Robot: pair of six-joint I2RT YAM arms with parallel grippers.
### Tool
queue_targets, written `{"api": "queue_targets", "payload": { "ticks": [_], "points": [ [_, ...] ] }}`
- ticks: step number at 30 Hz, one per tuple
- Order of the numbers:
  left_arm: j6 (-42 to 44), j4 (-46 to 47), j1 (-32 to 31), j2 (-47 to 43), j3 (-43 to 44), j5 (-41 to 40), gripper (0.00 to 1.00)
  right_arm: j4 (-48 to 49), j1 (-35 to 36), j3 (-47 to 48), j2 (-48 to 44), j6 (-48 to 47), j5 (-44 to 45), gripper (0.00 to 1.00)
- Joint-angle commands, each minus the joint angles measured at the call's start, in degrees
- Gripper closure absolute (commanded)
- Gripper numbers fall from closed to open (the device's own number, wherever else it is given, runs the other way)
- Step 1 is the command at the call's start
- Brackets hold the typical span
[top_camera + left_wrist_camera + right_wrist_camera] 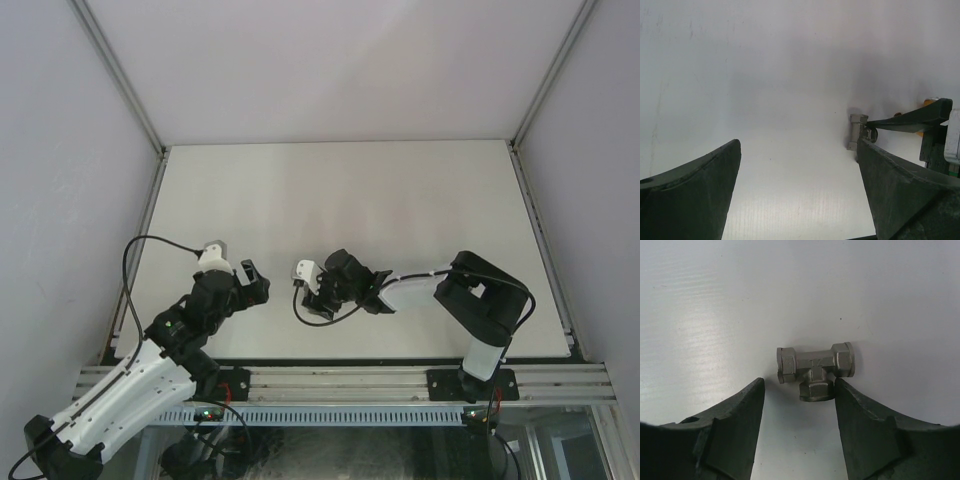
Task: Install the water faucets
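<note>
white bench (340,190) | grey metal T-fitting (815,371) near the front edge, sitting between right gripper's (798,386) spread fingers | left gripper (799,146) gaping too

A robotics lab test cell: a white table (340,200) boxed in by plain panels (330,60) and aluminium framing (350,378).

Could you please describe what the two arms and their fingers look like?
The left arm and right arm have white shells with black joints. A black cable loops along each. The fingers are dark, matte wedges tapering toward the tips.
</note>
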Motion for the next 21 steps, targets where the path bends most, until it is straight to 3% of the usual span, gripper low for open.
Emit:
{"api": "queue_targets", "payload": {
  "ticks": [1, 4, 10, 16, 21],
  "points": [
    [0.81, 0.64, 0.38, 0.09, 3.03, -0.88, 0.0, -4.22, -0.47, 1.27, -1.45, -6.07, -1.79, 0.41],
    [0.81, 0.38, 0.38, 0.14, 3.01, -0.88, 0.0, -5.45, -0.71, 1.32, -1.5, -8.28, -1.95, 0.39],
    [0.81, 0.21, 0.38, 0.42, 3.22, -0.88, 0.0, -2.91, -0.85, 1.28, -0.66, -7.98, 0.07, 0.5],
    [0.81, -0.03, 0.38, 0.81, 3.21, -0.87, 0.0, -3.1, -0.93, 2.76, 1.44, -7.77, 0.4, 0.67],
    [0.68, -0.11, 0.38, 0.94, 3.17, -0.94, 0.0, -3.72, -0.71, 4.31, 2.74, -5.46, 1.6, 0.66]
  ]
}}
